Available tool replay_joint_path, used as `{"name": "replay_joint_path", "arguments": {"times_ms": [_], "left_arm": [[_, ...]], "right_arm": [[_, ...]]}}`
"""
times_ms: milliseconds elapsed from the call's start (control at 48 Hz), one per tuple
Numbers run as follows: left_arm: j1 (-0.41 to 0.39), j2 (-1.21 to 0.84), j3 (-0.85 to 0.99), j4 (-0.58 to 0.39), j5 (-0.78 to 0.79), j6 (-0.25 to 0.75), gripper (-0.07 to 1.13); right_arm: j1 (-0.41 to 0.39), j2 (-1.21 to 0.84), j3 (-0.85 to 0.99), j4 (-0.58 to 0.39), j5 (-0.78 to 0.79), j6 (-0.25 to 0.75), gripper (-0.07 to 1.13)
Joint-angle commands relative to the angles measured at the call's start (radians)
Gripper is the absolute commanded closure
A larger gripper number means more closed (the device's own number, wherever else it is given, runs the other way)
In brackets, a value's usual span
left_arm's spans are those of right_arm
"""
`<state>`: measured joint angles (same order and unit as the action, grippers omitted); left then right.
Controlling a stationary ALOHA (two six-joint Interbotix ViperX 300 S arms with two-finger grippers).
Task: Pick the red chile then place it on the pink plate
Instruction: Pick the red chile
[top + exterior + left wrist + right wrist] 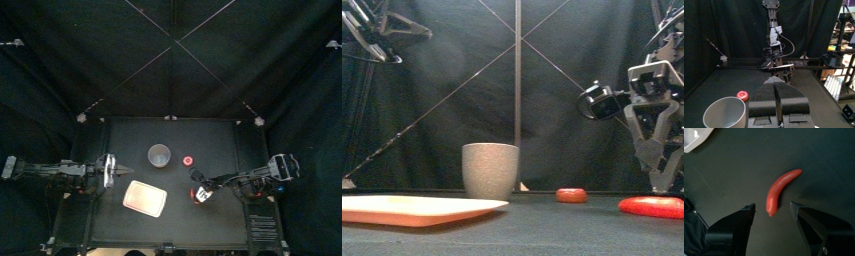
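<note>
The red chile [781,189] lies on the black table at the right; in the front view the chile [652,206] sits low at the right edge. My right gripper [772,206] hovers over it, open, one jaw on each side of the chile's near end and nothing held. From above, the right gripper [201,189] is just right of the pink plate [144,198]. The plate [416,208] lies flat at the front left. My left gripper [777,94] rests at the left, shut and empty.
A tall grey speckled cup [160,154] stands mid-table behind the plate, with a small round red toy [189,160] to its right. In the front view the cup [490,170] and the toy [572,195] stand between the plate and the chile.
</note>
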<state>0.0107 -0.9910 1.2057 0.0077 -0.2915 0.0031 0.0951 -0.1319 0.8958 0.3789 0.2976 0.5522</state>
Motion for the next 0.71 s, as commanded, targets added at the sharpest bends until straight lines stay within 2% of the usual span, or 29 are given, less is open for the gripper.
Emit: {"name": "replay_joint_path", "arguments": {"times_ms": [21,250,375,542,708], "left_arm": [[0.003,0.003,-0.012,0.003,-0.005,0.002,1.09],[0.002,0.003,-0.012,0.002,-0.005,0.002,1.09],[0.003,0.005,-0.012,0.002,-0.005,0.002,1.09],[0.002,0.003,-0.012,0.008,-0.005,0.002,1.1],[0.003,0.005,-0.012,0.008,-0.005,0.002,1.1]], "right_arm": [[0.002,0.04,-0.066,-0.009,0.023,0.002,0.14],[0.002,0.117,-0.133,-0.044,0.106,0.005,0.14],[0.005,0.133,-0.146,-0.075,0.127,0.041,0.14],[0.021,0.144,-0.147,-0.179,0.16,0.161,0.18],[0.058,0.156,-0.153,-0.325,0.186,0.324,0.31]]}}
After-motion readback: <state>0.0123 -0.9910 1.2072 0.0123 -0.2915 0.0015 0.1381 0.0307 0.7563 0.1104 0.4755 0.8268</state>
